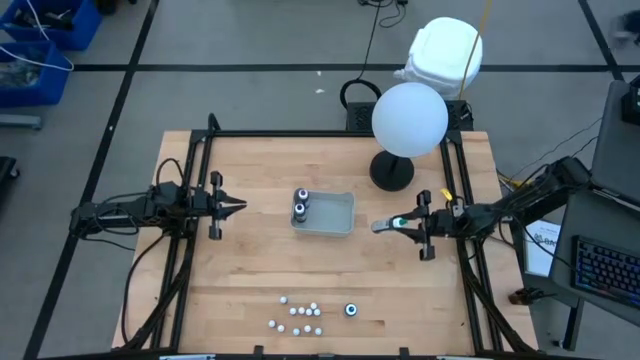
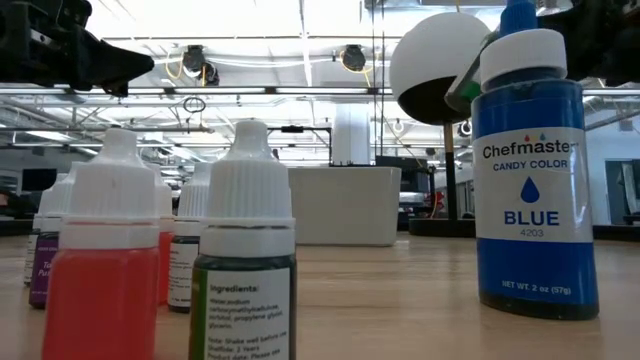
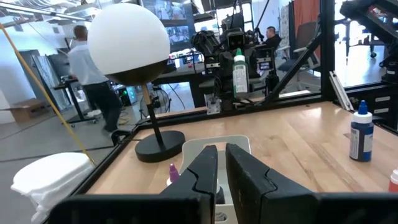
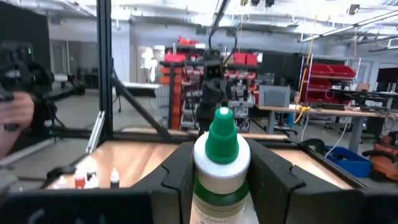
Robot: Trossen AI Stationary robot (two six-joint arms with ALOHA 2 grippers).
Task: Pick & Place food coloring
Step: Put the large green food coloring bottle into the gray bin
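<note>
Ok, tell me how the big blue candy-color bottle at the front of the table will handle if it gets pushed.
The blue bottle stands upright, tall for its base, so a shove near its white cap would probably tip it. Its round body suggests it would roll once down. The glossy label looks smooth and probably a bit slippery. The small dropper bottles beside it could get knocked over too.

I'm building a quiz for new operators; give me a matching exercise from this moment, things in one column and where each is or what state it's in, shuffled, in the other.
Things:
1. green-capped bottle
2. blue bottle
3. grey tray
4. left gripper

Places or states:
A. holds two bottles at its left end
B. nearly shut, holding nothing, left of the tray
C. clamped between the right gripper's fingers, right of the tray
D. standing alone on the wood near the table's front edge

Pairs: 1-C, 2-D, 3-A, 4-B
</note>
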